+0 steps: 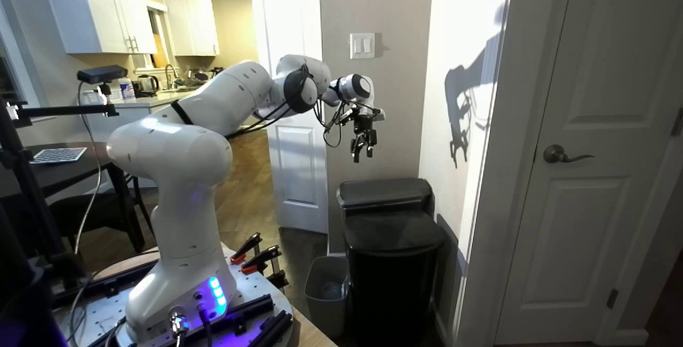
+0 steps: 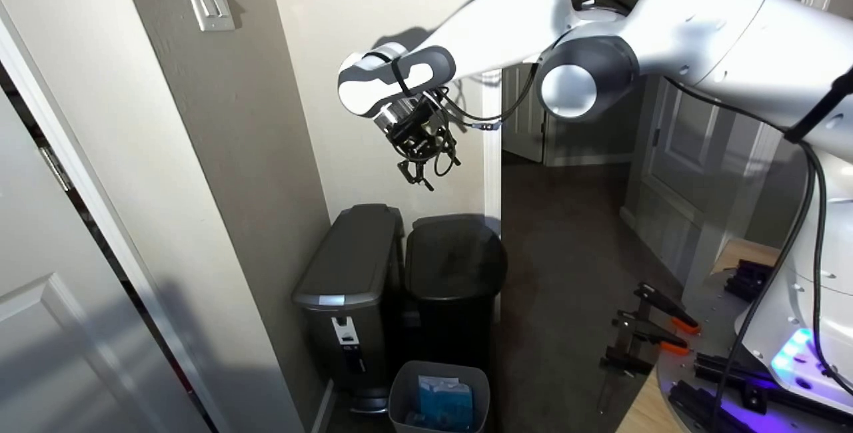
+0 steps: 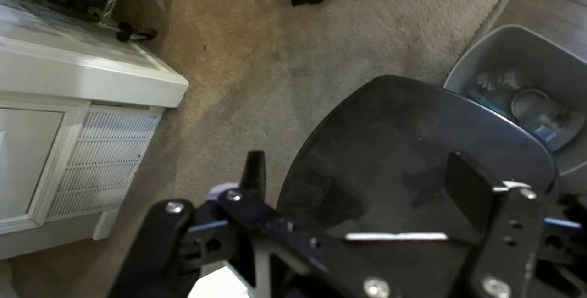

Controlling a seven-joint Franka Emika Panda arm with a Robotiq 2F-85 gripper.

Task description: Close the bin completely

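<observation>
The bin [image 1: 392, 293] is tall and black and stands against the wall; it also shows in an exterior view [image 2: 453, 326]. Its rounded black lid [image 1: 395, 229] lies down over the top, and no gap at its rim is visible. The lid also shows in an exterior view [image 2: 456, 256] and fills much of the wrist view [image 3: 390, 146]. My gripper [image 1: 363, 154] is open and empty, pointing down above the bins and apart from them. It also shows in an exterior view [image 2: 443, 176]. In the wrist view the spread fingers [image 3: 357, 165] frame the lid.
A second dark bin [image 2: 353, 256] with a flat lid and pedal stands beside the bin along the wall. A small open grey wastebasket [image 2: 400, 396] with rubbish stands close by. Walls with a light switch [image 1: 362, 46] border the corner. Clamps [image 1: 261, 259] sit on the robot's table edge.
</observation>
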